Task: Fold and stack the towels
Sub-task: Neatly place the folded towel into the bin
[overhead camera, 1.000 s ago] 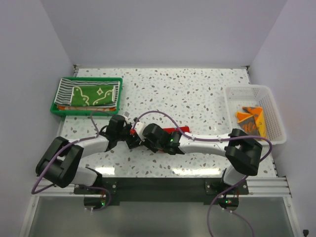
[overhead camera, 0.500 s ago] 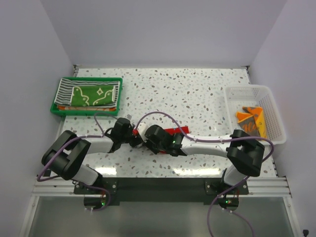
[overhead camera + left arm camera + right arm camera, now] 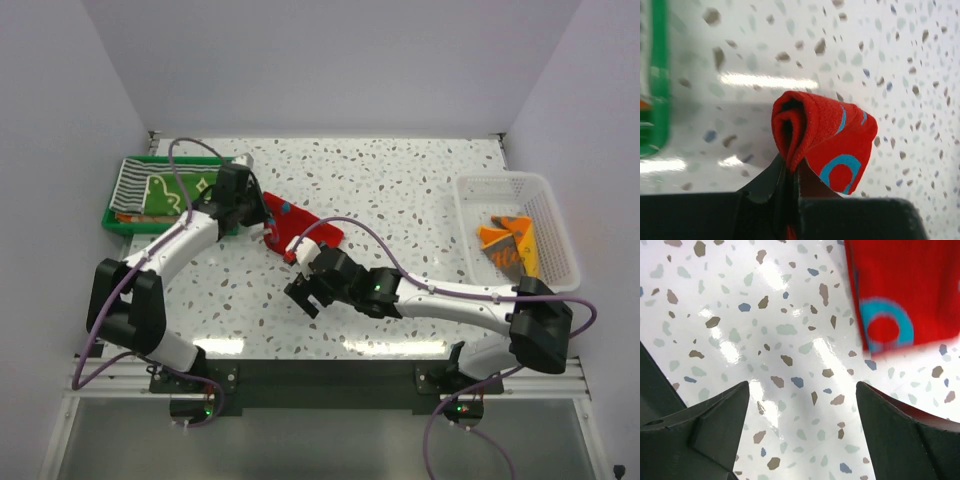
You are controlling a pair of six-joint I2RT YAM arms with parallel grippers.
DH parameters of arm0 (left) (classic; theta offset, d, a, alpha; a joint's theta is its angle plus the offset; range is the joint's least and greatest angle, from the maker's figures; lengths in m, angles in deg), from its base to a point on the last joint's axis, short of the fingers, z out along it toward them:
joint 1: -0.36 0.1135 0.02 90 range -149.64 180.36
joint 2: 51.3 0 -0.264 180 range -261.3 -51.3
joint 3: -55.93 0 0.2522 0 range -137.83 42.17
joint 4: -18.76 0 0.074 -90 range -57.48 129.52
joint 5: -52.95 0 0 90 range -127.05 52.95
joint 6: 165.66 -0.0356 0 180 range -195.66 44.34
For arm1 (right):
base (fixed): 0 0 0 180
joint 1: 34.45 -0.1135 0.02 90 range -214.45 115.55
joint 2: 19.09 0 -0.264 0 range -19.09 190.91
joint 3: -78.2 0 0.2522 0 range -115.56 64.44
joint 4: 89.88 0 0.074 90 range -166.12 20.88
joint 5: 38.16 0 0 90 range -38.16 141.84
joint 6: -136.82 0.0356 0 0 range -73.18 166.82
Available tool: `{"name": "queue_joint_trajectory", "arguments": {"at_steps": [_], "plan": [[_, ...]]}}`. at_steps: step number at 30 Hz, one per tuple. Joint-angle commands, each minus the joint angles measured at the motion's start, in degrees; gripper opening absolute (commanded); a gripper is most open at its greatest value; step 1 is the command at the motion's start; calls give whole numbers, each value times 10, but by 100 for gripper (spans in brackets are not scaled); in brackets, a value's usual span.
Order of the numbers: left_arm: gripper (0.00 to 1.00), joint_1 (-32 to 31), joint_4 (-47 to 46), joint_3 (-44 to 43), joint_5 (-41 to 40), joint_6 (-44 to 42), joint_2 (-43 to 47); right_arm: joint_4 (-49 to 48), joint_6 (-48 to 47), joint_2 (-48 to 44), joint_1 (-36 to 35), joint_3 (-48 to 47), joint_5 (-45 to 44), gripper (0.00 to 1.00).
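The left gripper [image 3: 788,172] has shut tight on the red towel [image 3: 305,228] with blue rings and carried it up beside the green tray [image 3: 128,226]. The right gripper [image 3: 800,405] has let go, its fingers wide apart over the table [image 3: 420,190], near the towel.

The left arm [image 3: 180,240] is extended away from its base, and its wrist is held at the left end of the red towel [image 3: 305,228]. The left jaws are pressed together on a bunched corner of that towel. The right arm [image 3: 450,300] is laid low and reached leftward from its base, with the wrist set just on the near side of the red towel. The right jaws are spread wide and pointed downward, kept apart from the towel's near edge.
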Motion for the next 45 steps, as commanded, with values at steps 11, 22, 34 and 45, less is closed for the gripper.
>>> {"name": "queue_joint_trajectory", "arguments": {"at_steps": [11,22,34,45], "plan": [[0,132,341,-438,-125,-335,-145,131,30,-107,1,-16,-44,94],[0,204,451,-644,-72,-401,-258,153,25,-81,2,-45,-59,95],[0,310,415,-650,74,-450,-269,172,8,-52,7,-71,-69,95],[0,385,412,-668,129,-457,-369,188,4,-30,12,-78,-62,95]]}}
